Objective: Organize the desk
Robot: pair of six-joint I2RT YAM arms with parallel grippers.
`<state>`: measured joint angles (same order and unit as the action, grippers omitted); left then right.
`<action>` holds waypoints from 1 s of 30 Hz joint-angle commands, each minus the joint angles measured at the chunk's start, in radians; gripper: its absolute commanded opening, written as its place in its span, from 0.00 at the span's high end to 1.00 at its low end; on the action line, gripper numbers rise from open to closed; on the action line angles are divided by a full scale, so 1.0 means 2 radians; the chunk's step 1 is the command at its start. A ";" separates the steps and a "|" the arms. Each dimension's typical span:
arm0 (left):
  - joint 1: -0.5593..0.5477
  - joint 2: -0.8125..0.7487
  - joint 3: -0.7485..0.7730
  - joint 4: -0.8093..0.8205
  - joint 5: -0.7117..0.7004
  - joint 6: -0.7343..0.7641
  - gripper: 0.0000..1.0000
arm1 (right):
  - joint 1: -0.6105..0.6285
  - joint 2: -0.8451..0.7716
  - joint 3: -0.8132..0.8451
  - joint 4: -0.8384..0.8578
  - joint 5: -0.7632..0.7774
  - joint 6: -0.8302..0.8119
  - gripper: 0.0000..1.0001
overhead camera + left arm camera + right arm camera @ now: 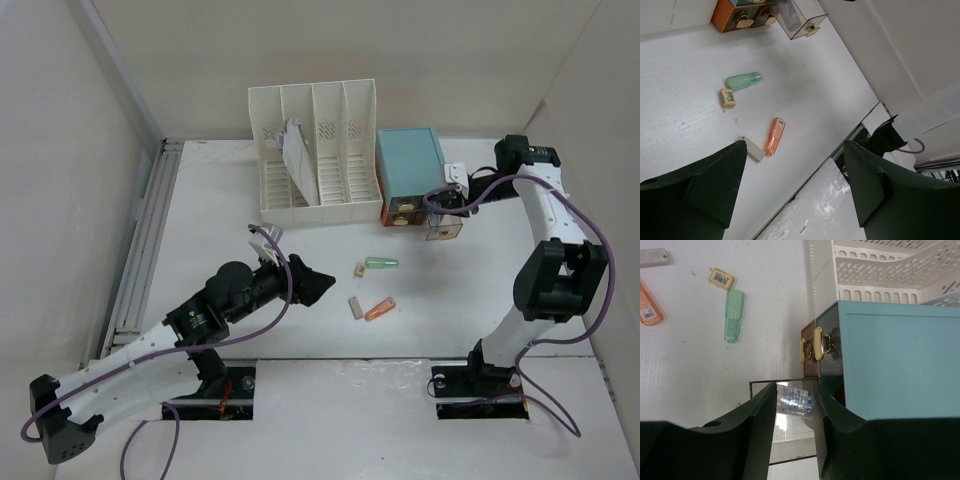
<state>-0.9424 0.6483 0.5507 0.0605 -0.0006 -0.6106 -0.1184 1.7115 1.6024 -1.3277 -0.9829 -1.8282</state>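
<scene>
The white desk (215,225) holds a green highlighter (381,264), a small beige eraser (359,269), a grey-white eraser (355,307) and an orange highlighter (380,308) near its middle. My left gripper (318,285) hangs open and empty just left of them; in its wrist view (795,145) the orange highlighter (774,136) lies ahead. My right gripper (447,205) is over a clear drawer (445,231) pulled out of the light-blue drawer box (410,165). In the right wrist view its fingers (765,405) close on a clear packet with blue print (795,401) inside that drawer.
A white slotted file rack (315,155) with a paper in one slot stands at the back, left of the drawer box. A grey metal rail (140,250) runs along the left edge. White walls enclose the desk. The box's brass-knobbed lower drawers (812,347) are shut.
</scene>
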 commanded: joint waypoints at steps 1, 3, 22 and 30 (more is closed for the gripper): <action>-0.003 -0.006 0.024 0.014 0.003 0.008 0.25 | -0.004 -0.020 -0.003 -0.025 -0.040 0.004 0.61; -0.003 -0.006 0.024 0.019 0.003 0.008 0.25 | -0.004 -0.027 -0.003 -0.025 -0.046 0.022 0.76; -0.003 0.034 0.015 0.069 0.021 0.008 0.25 | 0.002 -0.068 -0.103 0.057 0.125 0.228 1.00; -0.003 0.029 0.010 0.069 0.021 0.008 0.25 | 0.019 -0.020 -0.082 0.177 0.152 0.369 1.00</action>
<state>-0.9424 0.7227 0.5510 0.1390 0.0265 -0.6102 -0.1078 1.6516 1.3998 -1.1358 -0.7288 -1.2331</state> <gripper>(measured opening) 0.752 0.008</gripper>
